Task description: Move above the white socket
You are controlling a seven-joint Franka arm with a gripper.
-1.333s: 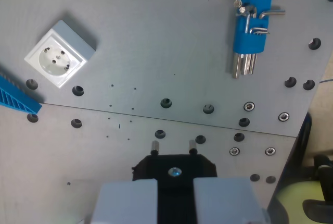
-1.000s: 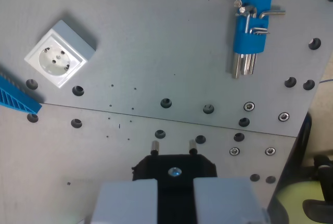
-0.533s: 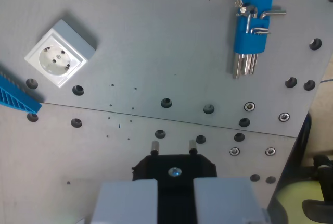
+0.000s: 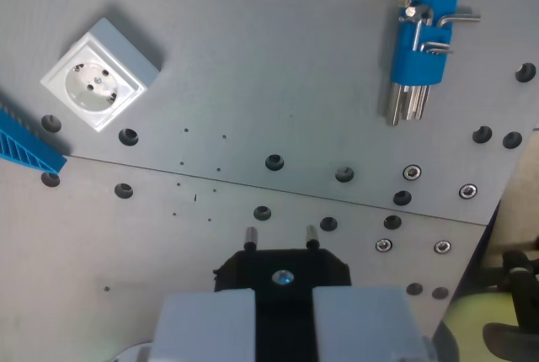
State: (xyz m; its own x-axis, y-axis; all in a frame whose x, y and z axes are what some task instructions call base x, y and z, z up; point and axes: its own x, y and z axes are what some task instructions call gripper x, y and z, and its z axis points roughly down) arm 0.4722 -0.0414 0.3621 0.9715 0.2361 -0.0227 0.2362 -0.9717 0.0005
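Only the wrist view here, so: the socket [image 4: 99, 82] sits flat on the grey plate [image 4: 269, 67], far over toward the wrist view's left and well apart from the gripper [image 4: 280, 232], which hangs over the near middle of the plate. The gripper carries a black plug block with two small pins poking forward; the grey housing hides the jaws, so I can't tell if they're spread or pressed on anything. To do this step well, I'd say slide sideways toward the left and a bit farther out, keeping the height level, until the socket face lands right under the pins, and watch that blue comb-like part [image 4: 25, 145] just near of the socket, since it's close to the path. The blue hex key holder [image 4: 425, 34] on the far right is no concern. Versus half a second ago, the whole scene has shifted a little right in the picture, with the key holder sliding most, so that's the camera starting to move, not the parts.
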